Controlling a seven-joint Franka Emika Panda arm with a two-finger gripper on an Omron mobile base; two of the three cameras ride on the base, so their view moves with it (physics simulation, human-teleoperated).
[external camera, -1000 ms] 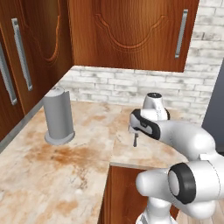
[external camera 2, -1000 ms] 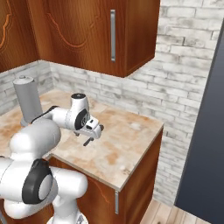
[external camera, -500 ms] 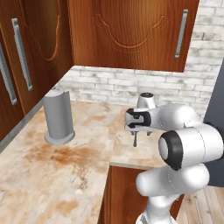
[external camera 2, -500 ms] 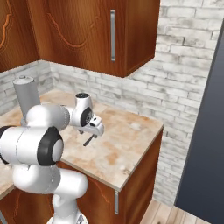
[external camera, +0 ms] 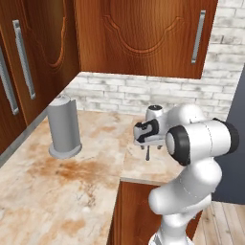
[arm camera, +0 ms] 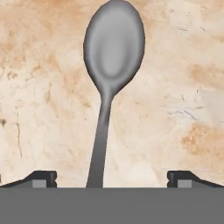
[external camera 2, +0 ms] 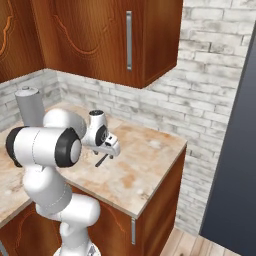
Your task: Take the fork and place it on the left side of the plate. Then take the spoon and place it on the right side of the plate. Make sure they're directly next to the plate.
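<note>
- 1 gripper (arm camera: 112, 177), its 2 fingertips (arm camera: 41, 178) spread wide, hovers above the marbled countertop (arm camera: 175, 87).
- 1 dark grey spoon (arm camera: 111, 74) lies flat between them, untouched, bowl pointing away.
- Farther left, 1 grey canister (external camera: 64, 126) stands upright.

The spoon (arm camera: 113, 65) is losing its handle's lower end behind the bottom band of the hand view; in the base views the handle is showing beneath the gripper.
</note>
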